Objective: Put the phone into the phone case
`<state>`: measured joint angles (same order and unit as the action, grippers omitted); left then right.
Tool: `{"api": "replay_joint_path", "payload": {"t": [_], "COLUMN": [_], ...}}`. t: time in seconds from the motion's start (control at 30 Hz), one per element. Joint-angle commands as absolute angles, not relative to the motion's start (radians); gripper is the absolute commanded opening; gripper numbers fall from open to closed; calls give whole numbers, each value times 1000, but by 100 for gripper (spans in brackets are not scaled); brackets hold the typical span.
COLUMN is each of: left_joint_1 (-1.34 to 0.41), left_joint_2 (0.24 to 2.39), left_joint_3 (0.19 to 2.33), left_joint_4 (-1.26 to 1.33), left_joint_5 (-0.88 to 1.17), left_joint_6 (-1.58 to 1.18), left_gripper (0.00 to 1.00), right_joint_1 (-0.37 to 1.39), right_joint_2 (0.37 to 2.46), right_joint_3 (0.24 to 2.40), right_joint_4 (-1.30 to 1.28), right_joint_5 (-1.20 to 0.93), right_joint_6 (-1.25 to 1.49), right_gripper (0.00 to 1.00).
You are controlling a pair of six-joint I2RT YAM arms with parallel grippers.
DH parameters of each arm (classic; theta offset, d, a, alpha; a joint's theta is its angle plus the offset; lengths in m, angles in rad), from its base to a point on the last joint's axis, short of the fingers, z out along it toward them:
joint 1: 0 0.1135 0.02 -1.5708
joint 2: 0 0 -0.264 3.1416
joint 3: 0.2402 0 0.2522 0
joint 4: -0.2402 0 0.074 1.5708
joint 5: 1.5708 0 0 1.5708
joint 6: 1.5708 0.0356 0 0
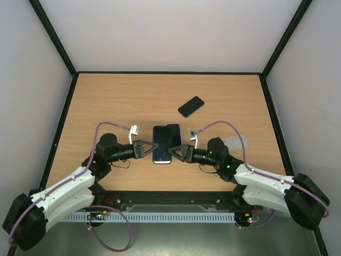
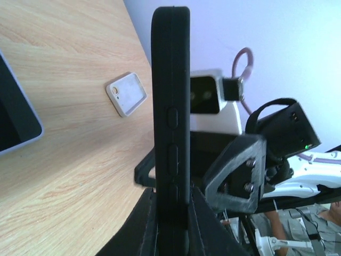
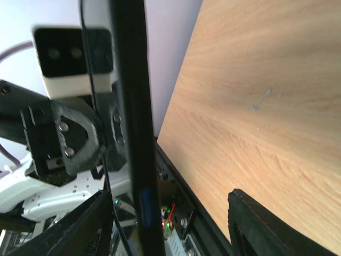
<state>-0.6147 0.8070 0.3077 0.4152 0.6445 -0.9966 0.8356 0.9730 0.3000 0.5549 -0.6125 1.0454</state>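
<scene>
The left gripper (image 1: 146,149) pinches the black phone case (image 2: 171,106) by its edge, in the middle of the table (image 1: 106,101). The phone (image 1: 161,145) with a light rim lies against the case, but they do not line up. The right gripper (image 1: 179,151) is at the other side, its fingers (image 3: 277,224) spread wide. Another dark phone (image 1: 191,106) lies farther back. A clear case (image 1: 237,142) lies to the right.

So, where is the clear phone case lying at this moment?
In the top view the clear case lies flat on the right side of the table, close beside the right arm's wrist and to the right of the right gripper.
</scene>
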Motion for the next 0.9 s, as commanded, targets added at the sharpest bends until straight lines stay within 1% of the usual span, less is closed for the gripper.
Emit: {"api": "replay_joint_path", "payload": {"t": [0.0, 0.03, 0.07, 0.13, 0.2, 0.27, 0.3, 0.43, 0.47, 0.5, 0.57, 0.6, 0.63, 0.7, 0.8, 0.87], "left_joint_1": [-612, -612, -612, -613, -612, -611, -611, -603, -596, -589, -570, -555, -542, -513, -450, -407], "left_joint_2": [831, 844, 857, 876, 888, 899, 906, 928, 932, 937, 948, 954, 961, 982, 1045, 1094], "left_joint_3": [311, 312, 312, 313, 313, 313, 313, 314, 314, 314, 316, 317, 319, 331, 366, 364], "left_joint_4": [557, 569, 580, 594, 589, 580, 580, 572, 568, 561, 548, 538, 525, 467, 336, 349], "left_joint_5": [615, 613, 614, 612, 595, 579, 575, 560, 555, 553, 551, 550, 547, 527, 487, 514], "left_joint_6": [-1020, -1025, -1030, -1031, -1024, -1020, -1018, -1007, -1006, -1005, -998, -992, -983, -949, -902, -887], "left_gripper": [2, 2, 2, 2, 2, 2, 2, 2, 2, 2, 2, 2, 2, 2, 2, 2], "right_joint_1": [869, 874, 877, 878, 878, 879, 878, 878, 878, 878, 879, 878, 878, 878, 878, 879], "right_joint_2": [1030, 1036, 1037, 1033, 1022, 1011, 1008, 1014, 1014, 1013, 1000, 991, 980, 957, 936, 927], "right_joint_3": [283, 281, 277, 270, 265, 258, 257, 260, 261, 264, 267, 266, 265, 267, 293, 316], "right_joint_4": [720, 730, 740, 755, 753, 744, 738, 705, 690, 665, 619, 590, 566, 502, 377, 297], "right_joint_5": [-684, -684, -683, -675, -655, -636, -629, -613, -604, -589, -554, -534, -514, -441, -349, -297], "right_joint_6": [1100, 1101, 1104, 1110, 1106, 1100, 1096, 1086, 1084, 1076, 1063, 1056, 1048, 1029, 969, 934], "right_gripper": [58, 54, 49, 35, 18, 6, 3, 2, 4, 10, 26, 38, 46, 60, 74, 84]}}
